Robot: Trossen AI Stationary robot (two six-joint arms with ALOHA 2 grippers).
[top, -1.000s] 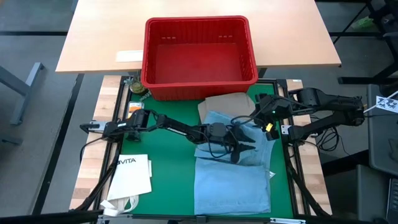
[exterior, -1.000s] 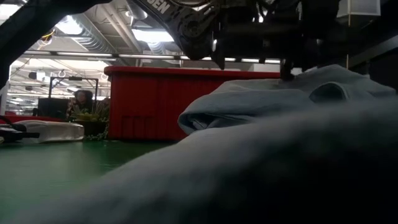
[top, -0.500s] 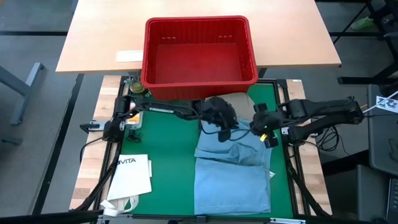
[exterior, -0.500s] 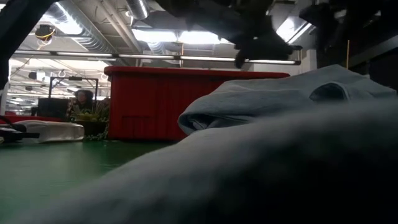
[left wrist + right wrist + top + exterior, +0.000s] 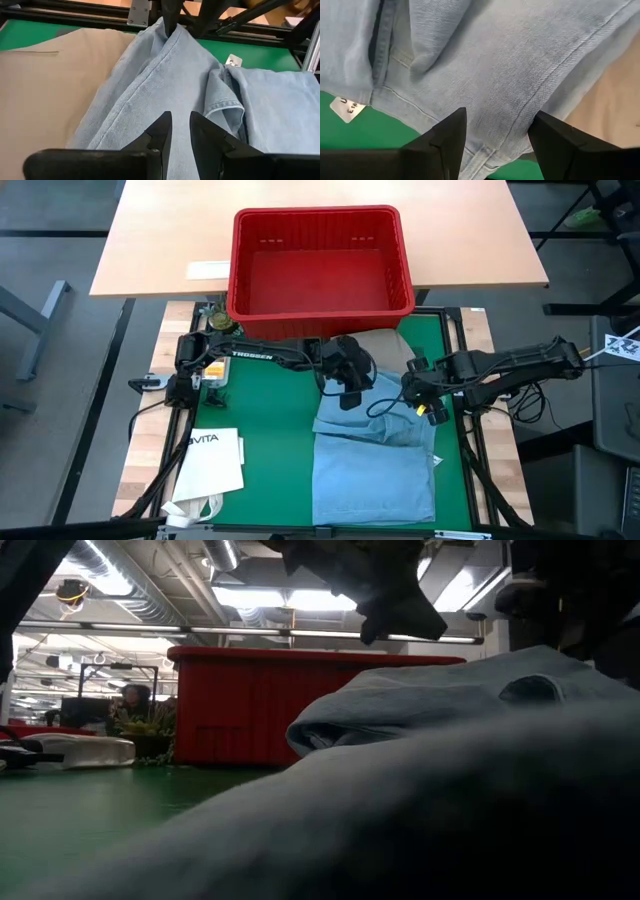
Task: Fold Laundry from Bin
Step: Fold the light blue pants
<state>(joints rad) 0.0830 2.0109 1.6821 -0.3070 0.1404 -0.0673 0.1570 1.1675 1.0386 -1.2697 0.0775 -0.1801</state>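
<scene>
From above, light blue jeans (image 5: 375, 455) lie partly folded on a green mat (image 5: 270, 440), just in front of the empty red bin (image 5: 320, 260), with a tan garment (image 5: 375, 345) between them. The left gripper (image 5: 350, 392) hovers over the jeans' bunched upper edge, likely to straighten it; its arm reads "TROSSEN". The right gripper (image 5: 420, 395) waits beside the same edge. A white bag (image 5: 212, 458) says "VITA".

At table height, denim fills the foreground, the bin behind.

Left wrist: fingers (image 5: 161, 132) narrowly apart, holding nothing.

Right wrist: fingers (image 5: 451, 132) spread wide over denim, empty; a small tag (image 5: 347, 107), unreadable.
</scene>
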